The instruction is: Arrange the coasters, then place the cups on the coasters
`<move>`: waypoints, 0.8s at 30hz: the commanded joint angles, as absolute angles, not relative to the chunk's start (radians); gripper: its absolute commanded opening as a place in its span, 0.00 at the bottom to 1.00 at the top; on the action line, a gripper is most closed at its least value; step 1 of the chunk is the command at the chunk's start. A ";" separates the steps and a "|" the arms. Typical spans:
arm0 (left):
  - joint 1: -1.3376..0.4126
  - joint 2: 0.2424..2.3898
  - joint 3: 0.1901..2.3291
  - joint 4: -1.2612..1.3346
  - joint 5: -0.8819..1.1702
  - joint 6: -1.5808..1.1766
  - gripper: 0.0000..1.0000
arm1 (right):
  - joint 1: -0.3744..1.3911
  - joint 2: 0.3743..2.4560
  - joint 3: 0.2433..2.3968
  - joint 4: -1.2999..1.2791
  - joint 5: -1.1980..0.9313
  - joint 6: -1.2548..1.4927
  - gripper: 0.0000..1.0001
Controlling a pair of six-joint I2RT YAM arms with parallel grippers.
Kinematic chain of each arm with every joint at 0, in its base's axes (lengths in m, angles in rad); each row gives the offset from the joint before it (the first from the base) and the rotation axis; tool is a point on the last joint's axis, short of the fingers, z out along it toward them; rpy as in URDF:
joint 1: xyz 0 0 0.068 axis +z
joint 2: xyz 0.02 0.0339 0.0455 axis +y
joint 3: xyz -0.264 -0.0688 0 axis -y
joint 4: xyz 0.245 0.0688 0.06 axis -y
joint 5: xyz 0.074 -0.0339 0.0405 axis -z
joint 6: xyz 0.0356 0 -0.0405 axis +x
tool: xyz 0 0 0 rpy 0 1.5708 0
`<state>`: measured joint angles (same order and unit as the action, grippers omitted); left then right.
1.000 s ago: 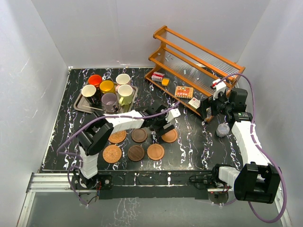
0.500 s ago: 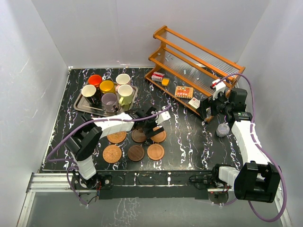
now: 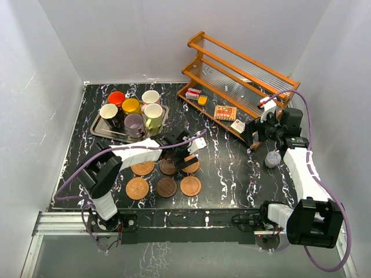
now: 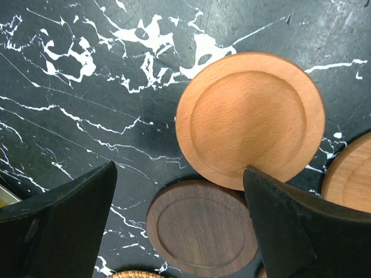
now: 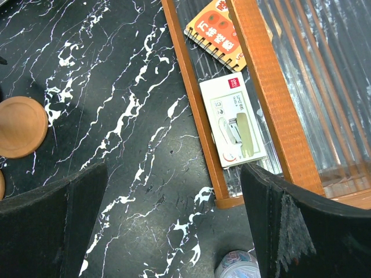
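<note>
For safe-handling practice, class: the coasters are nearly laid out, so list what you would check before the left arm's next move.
1. Left gripper open, holding nothing: ok.
2. Upper orange-brown coaster apart from the dark brown coaster: not ok, their edges meet.
3. Whether those two overlap: cannot tell.
4. Six cups upright on the tray: ok.
5. Right gripper open, off beside the shelf: ok.

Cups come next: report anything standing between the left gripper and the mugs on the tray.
Nothing visible does. The left gripper is open above the coasters; only bare tabletop separates it from the tray, where the lilac mug and pale yellow-green mug sit nearest.
</note>
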<state>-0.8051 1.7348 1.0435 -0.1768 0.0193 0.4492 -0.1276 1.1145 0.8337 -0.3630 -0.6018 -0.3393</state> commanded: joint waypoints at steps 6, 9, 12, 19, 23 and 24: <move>-0.798 1.676 1.015 -0.256 0.048 0.462 0.89 | -0.134 1.112 0.839 -0.316 -0.611 -0.345 0.98; -0.797 1.680 1.026 -0.258 0.063 0.455 0.89 | -0.134 1.111 0.838 -0.316 -0.611 -0.347 0.98; -0.798 1.693 1.048 -0.259 0.082 0.453 0.89 | -0.134 1.113 0.838 -0.316 -0.612 -0.347 0.98; -0.799 1.753 1.114 -0.280 0.152 0.456 0.89 | -0.136 1.112 0.838 -0.315 -0.609 -0.347 0.98; -0.807 1.768 1.121 -0.284 0.190 0.449 0.89 | -0.135 1.112 0.838 -0.315 -0.609 -0.348 0.98; -0.810 1.771 1.122 -0.282 0.193 0.448 0.89 | -0.135 1.113 0.838 -0.316 -0.609 -0.348 0.98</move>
